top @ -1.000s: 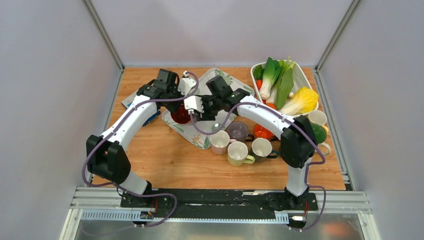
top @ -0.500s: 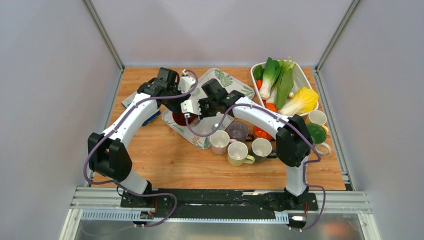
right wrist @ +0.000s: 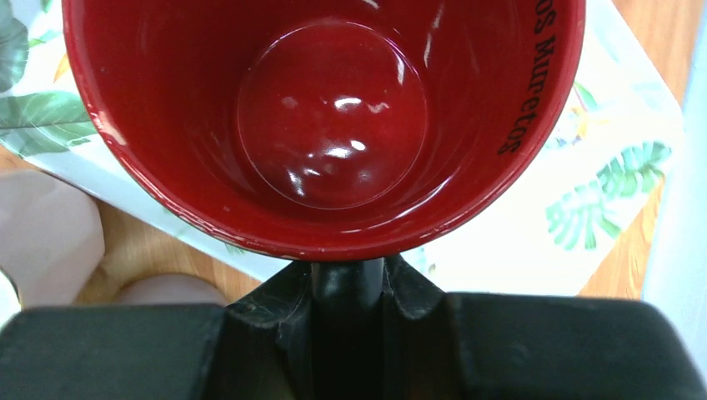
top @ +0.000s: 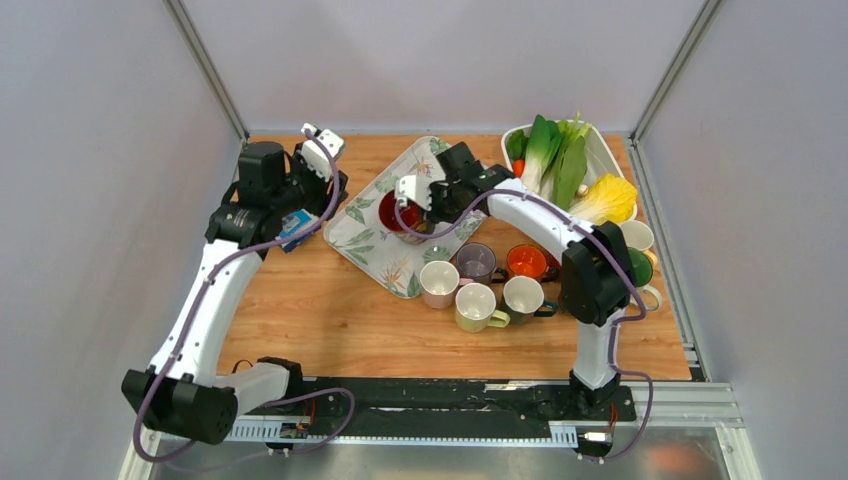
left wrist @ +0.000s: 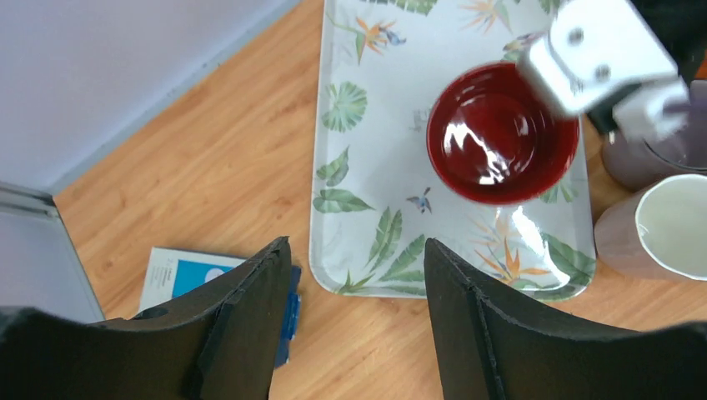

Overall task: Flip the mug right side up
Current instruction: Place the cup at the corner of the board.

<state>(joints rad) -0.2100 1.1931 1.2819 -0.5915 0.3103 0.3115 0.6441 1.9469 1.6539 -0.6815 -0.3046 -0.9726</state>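
Observation:
The red mug (top: 397, 214) has its mouth facing up over the leaf-patterned tray (top: 365, 238). My right gripper (top: 422, 196) is shut on the mug's dark handle (right wrist: 348, 282), and the glossy red inside (right wrist: 329, 117) fills the right wrist view. Whether the mug rests on the tray or hangs just above it I cannot tell. My left gripper (top: 322, 182) stands open and empty to the left of the tray, above the table's wood. Its wrist view looks down on the mug (left wrist: 500, 137) and the tray (left wrist: 375, 175) past its two black fingers (left wrist: 250, 325).
Several upright mugs (top: 480, 285) crowd the table just right of the tray. A white bin of vegetables (top: 601, 150) stands at the back right, with a green mug (top: 636, 266) at the right edge. A blue-and-white box (top: 296, 226) lies left of the tray.
My left gripper opened, let go of the mug and drew back to the left. My right gripper shut on the handle and carried the mug to the right over the tray.

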